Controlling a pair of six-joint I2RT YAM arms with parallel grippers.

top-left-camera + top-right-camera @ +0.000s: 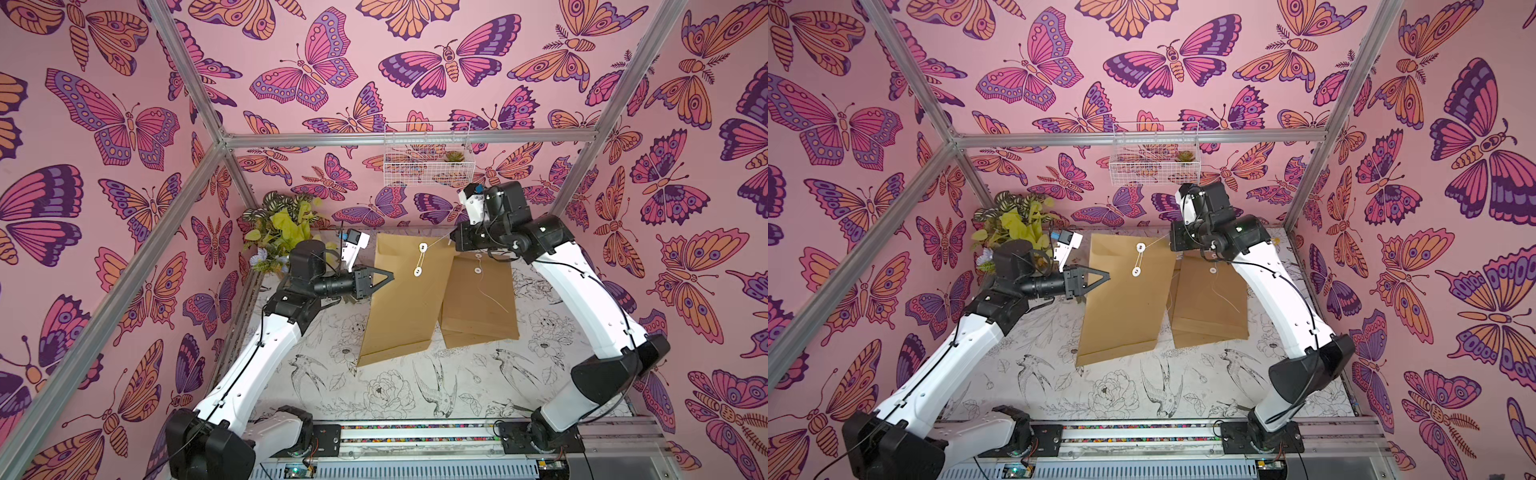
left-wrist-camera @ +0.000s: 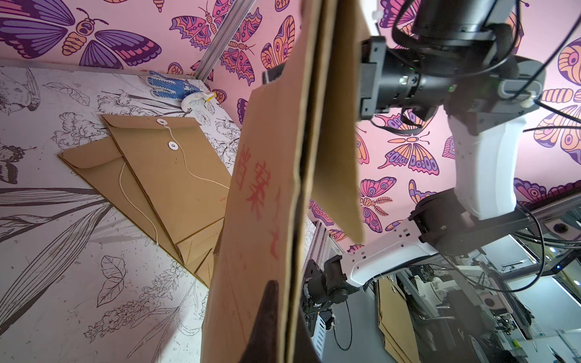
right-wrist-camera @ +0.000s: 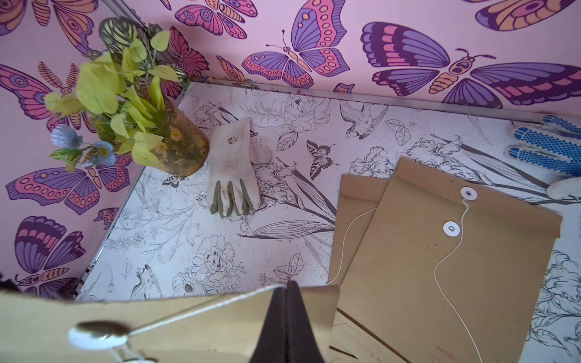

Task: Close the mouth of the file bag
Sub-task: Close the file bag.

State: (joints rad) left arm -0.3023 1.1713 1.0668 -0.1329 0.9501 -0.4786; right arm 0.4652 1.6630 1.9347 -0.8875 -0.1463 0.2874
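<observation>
A brown file bag is held up off the table, tilted, with its flap folded down. My left gripper is shut on the bag's left edge; the paper edge runs between its dark fingers. A white string runs between the bag's two white buttons and then taut to my right gripper. That gripper is shut on the string's end just past the bag's upper right corner. The upper button shows blurred close to the right wrist camera.
Two more brown file bags lie on the table under the right arm, strings loose. A vase of leaves stands in the far left corner beside a white glove. A blue-dotted glove lies far right. A wire basket hangs on the back wall.
</observation>
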